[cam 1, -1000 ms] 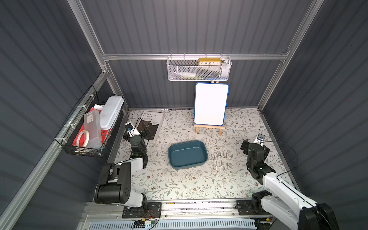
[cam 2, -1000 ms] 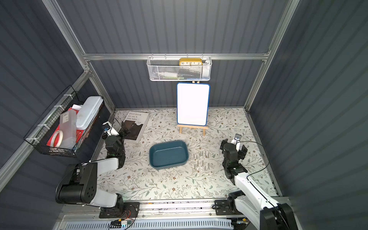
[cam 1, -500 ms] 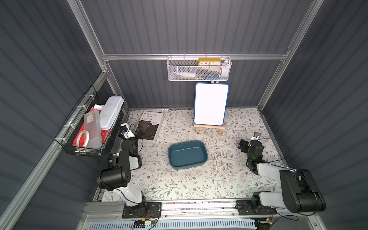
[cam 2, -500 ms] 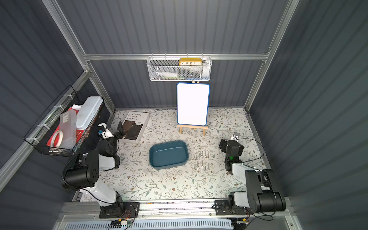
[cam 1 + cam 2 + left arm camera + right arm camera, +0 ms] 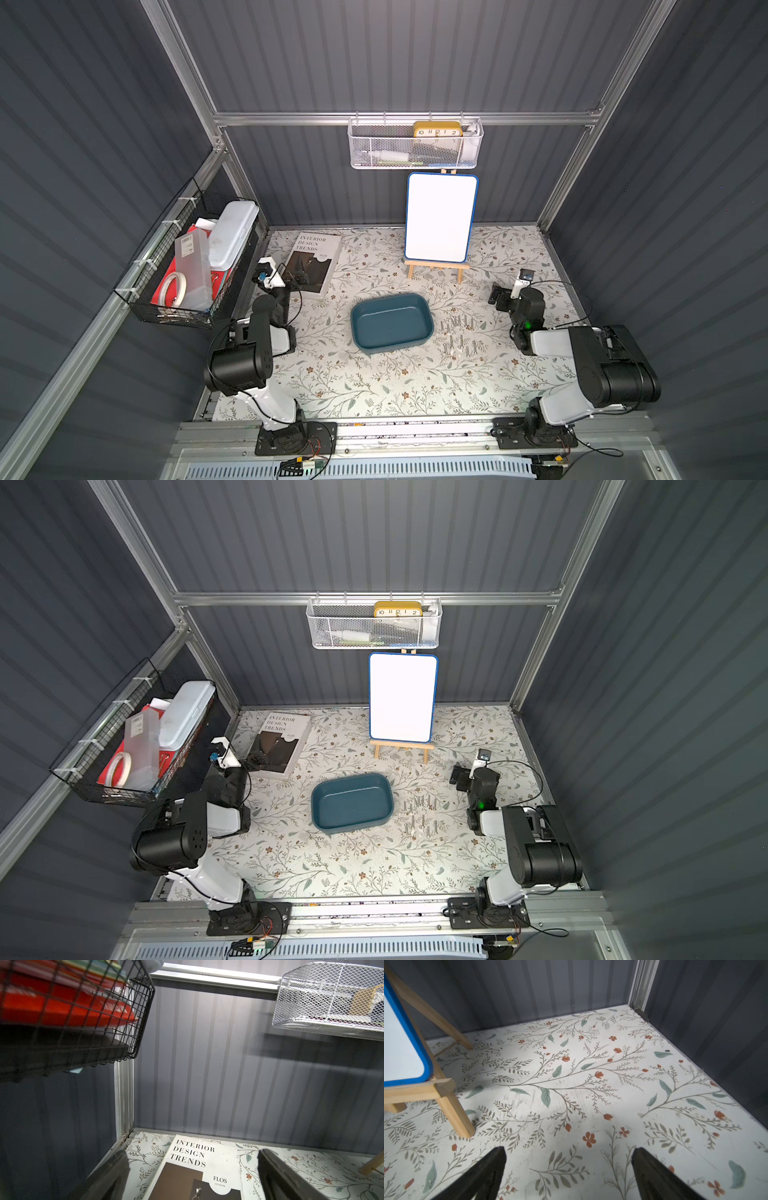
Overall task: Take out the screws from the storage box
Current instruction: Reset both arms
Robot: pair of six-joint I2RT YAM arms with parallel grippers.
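Wrist views — I see the left gripper (image 5: 192,1153) over the book (image 5: 187,1167) and the right gripper (image 5: 569,1148) over bare mat (image 5: 571,1084), both spread wide, gripping nothing; finger bases are cut off. In both top views, screws (image 5: 459,336) (image 5: 419,814) sit just beside the box (image 5: 390,326) (image 5: 351,802) — too small to count.

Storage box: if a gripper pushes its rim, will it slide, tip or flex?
Probably slides easily: the storage box looks empty, with the screws outside it on the floral mat, so little weight holds it. Low walls and a wide base make tipping unlikely. It looks like thin plastic, so a rim pinch may flex it slightly.
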